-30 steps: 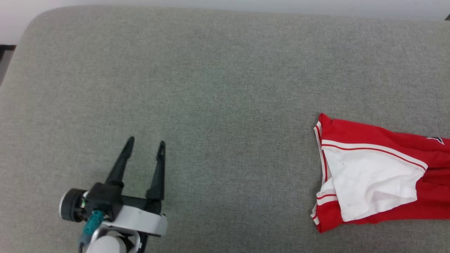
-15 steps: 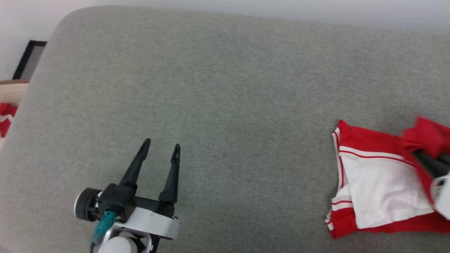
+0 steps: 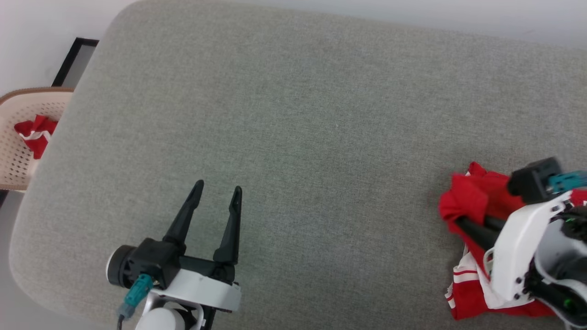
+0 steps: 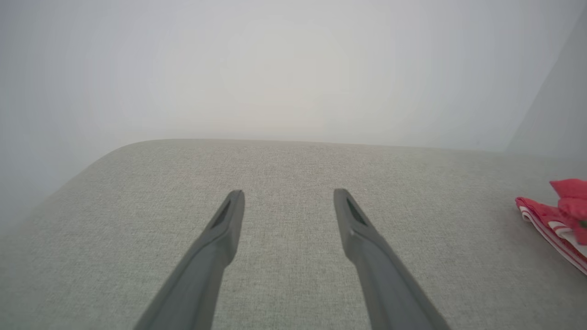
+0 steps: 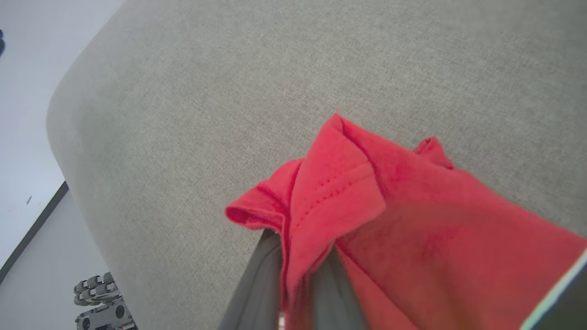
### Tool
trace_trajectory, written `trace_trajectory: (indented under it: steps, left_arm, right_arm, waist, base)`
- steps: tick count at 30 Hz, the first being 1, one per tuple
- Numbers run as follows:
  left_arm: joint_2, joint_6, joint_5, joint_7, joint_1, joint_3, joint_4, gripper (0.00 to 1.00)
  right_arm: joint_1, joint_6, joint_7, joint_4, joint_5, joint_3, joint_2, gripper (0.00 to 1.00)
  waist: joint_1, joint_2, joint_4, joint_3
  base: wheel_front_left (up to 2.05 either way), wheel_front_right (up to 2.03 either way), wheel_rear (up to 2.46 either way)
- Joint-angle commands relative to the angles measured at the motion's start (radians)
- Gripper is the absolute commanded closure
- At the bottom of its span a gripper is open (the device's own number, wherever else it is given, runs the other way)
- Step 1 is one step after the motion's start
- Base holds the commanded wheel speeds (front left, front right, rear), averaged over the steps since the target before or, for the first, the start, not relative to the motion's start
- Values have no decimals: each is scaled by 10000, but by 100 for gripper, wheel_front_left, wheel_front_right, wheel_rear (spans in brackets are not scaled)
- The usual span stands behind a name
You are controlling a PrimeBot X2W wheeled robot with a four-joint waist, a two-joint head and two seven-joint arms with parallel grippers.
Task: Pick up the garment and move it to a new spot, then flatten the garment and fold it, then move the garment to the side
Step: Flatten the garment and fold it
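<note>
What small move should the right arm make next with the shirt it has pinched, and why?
Probably lay the pinched edge down over the rest and let go, to finish the fold: the right gripper is shut on a bunched red edge of the garment, the rest lies on the grey cushion, with the edge already brought over it.

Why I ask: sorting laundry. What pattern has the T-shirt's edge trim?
Red-and-white stripes along the T-shirt trim; clearest in the head view.

The garment (image 5: 412,220) is soft matt knit cloth (hem stitched), the upholstery (image 3: 293,114) a coarse weave.
</note>
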Motion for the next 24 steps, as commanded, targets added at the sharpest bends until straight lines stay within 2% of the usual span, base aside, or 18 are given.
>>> trace_trajectory:
  steps: [1, 9, 10, 12, 13, 14, 24]
  left_arm:
    - [11, -16, -95, 1, -80, -24, 11, 0]
    - [133, -18, -293, 1, -92, -70, 146, 0]
    - [170, -16, -309, 1, -117, -65, 168, 0]
    - [231, -16, -366, 1, -119, -29, 221, 0]
    - [258, -16, -406, 1, -108, -21, 259, 0]
    - [287, -16, -442, 1, -107, 0, 282, 0]
    - [669, -18, -971, 1, 25, -5, 666, 0]
  right_arm:
    - [-3, -13, -50, 153, 27, 181, 14, 100]
    - [-123, -13, -602, 1067, 208, 695, 82, 100]
    - [-176, -13, -710, 1157, 224, 765, 89, 90]
    - [-280, -13, -984, 1261, 264, 843, 110, 55]
    - [-320, -13, -1099, 1284, 310, 882, 114, 10]
    - [-362, -13, -1204, 1308, 359, 922, 106, 0]
    - [-895, -13, -2491, 981, 1065, 1070, -513, 0]
  waist:
    - [0, 0, 21, 33]
    - [0, 0, -198, 8]
    - [0, 0, -249, 0]
    - [0, 0, -374, -40]
    - [0, 0, -441, -63]
    - [0, 0, -513, -95]
    - [0, 0, -1450, -451]
  base:
    - [0, 0, 0]
    - [0, 0, 0]
    - [0, 0, 0]
    - [0, 0, 0]
    - [0, 0, 0]
    - [0, 0, 0]
    - [0, 0, 0]
